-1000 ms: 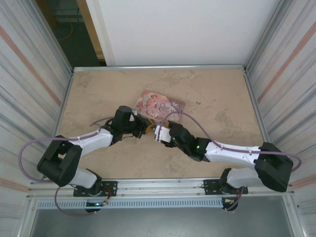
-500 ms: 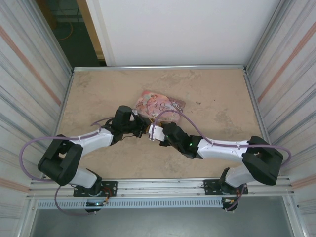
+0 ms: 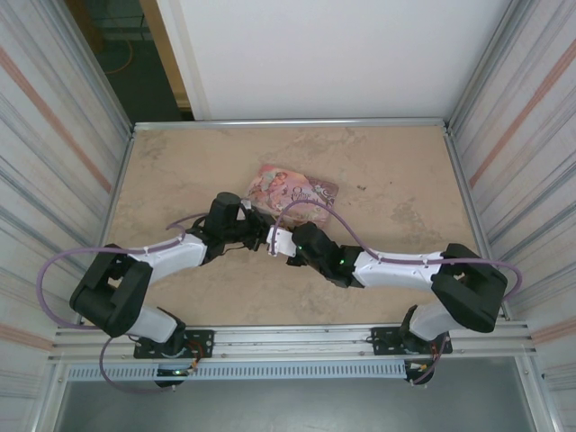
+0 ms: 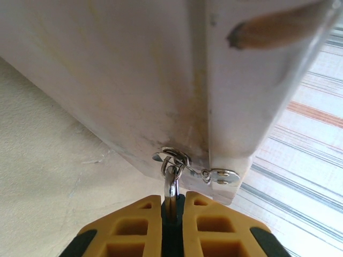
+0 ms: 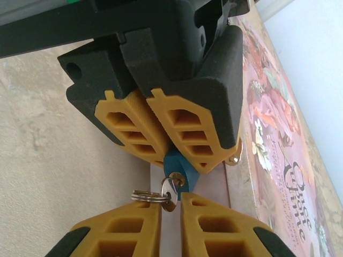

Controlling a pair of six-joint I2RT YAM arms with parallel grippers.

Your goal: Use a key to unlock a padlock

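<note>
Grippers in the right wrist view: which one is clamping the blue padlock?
The left gripper, at the top of the view, pinches the padlock between its yellow pads. The right gripper at the bottom is still closing around the key instead.

The left arm [image 3: 171, 254] and right arm [image 3: 400, 268] have white shells between bulky black joints, and a lilac cable [image 3: 49, 270] loops alongside each. A small green light [image 3: 342, 262] glows on the right wrist. The left end effector [image 5: 179, 160] and right end effector [image 5: 171, 201] have yellow-orange fingers [image 5: 120, 230] moulded with rectangular hollows and backed in black.
</note>
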